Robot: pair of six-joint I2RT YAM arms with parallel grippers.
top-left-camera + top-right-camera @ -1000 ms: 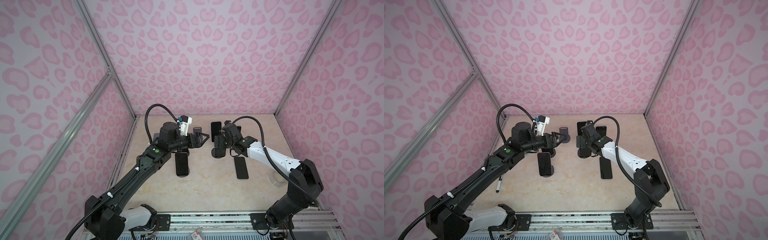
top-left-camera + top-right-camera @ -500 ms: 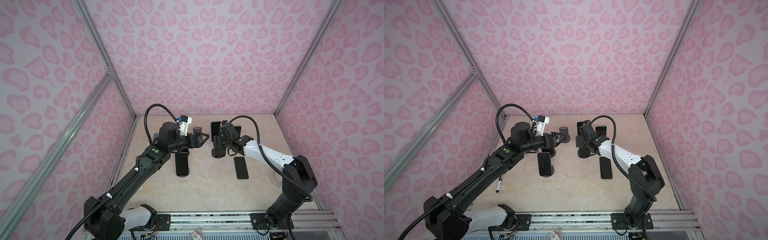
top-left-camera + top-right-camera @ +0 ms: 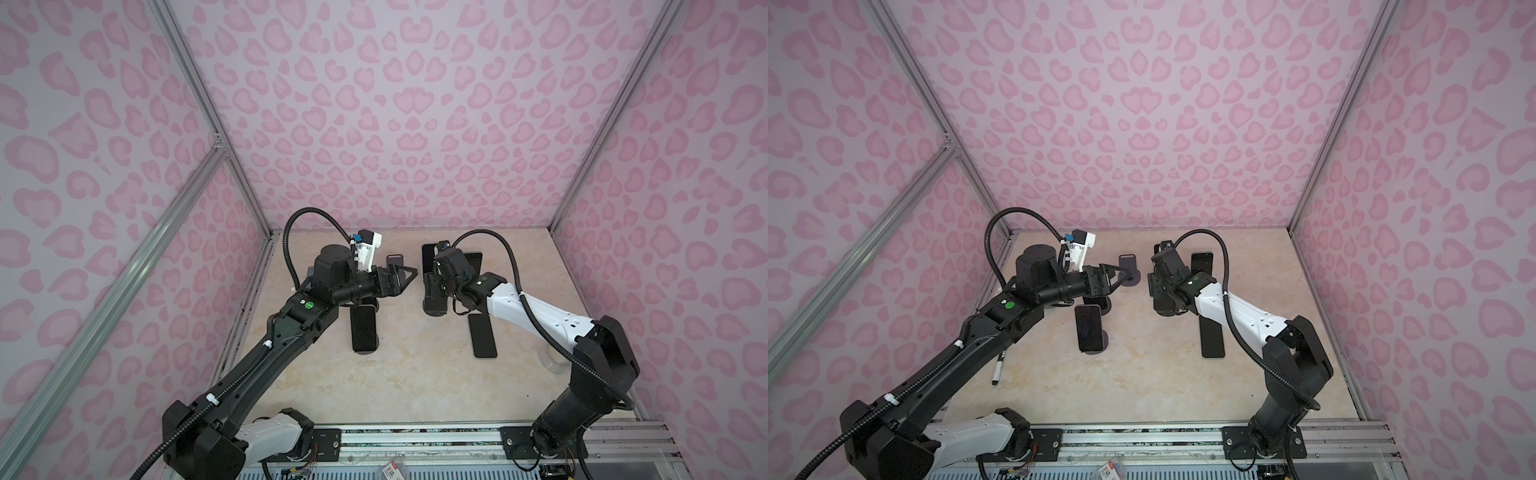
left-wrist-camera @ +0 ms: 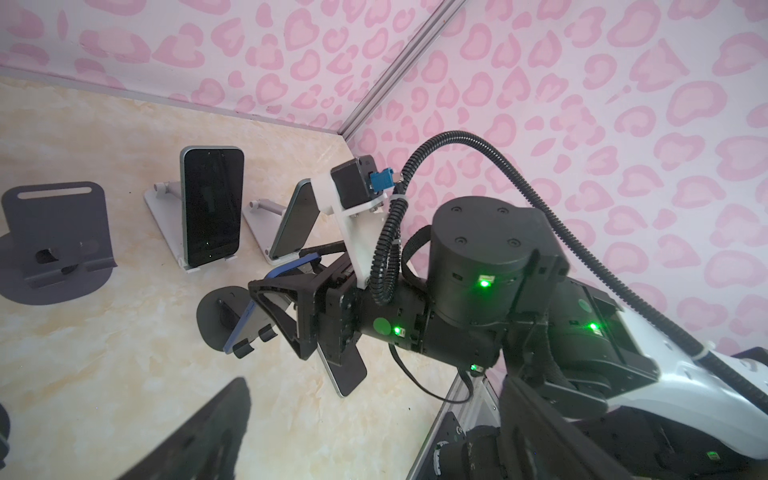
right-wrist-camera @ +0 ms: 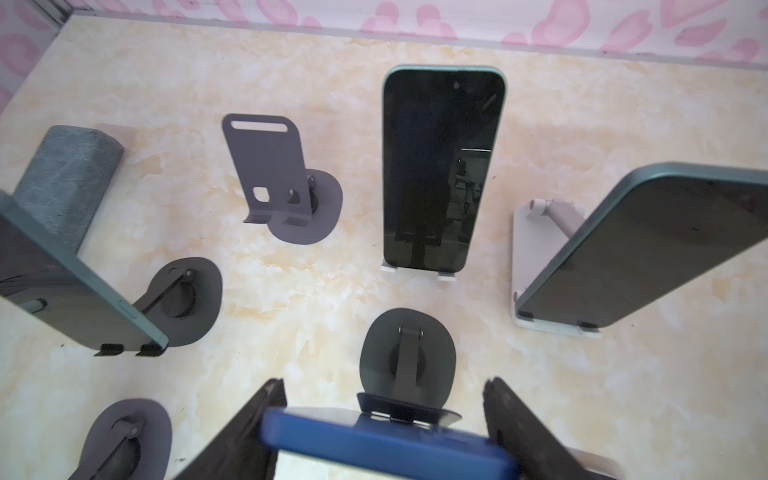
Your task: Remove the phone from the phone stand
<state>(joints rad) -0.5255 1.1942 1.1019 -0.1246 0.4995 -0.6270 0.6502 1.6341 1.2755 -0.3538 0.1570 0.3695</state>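
Pinching the blue phone (image 5: 386,440) edgewise, the right pincer (image 5: 384,382) stands mostly open; the left pincer (image 3: 409,276) gapes wide.

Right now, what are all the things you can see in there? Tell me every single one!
blue phone: 1, blue, middle, gripped by the right gripper
phones on white stands: 2, black screens, back of the table
phones on dark stands: 2, black screens, left side
flat phone: 1, black, by the right arm
dark stands: 4, dark grey, one at the back empty
white stands: 2, white, back
grey block: 1, grey, back left
pen: 1, white and black, left edge
clear ring: 1, see-through, near the right arm
table: 1, beige marble
walls: 3, pink spots
left gripper: 1, black, open, empty
right gripper: 1, black, closed on the blue phone's sides
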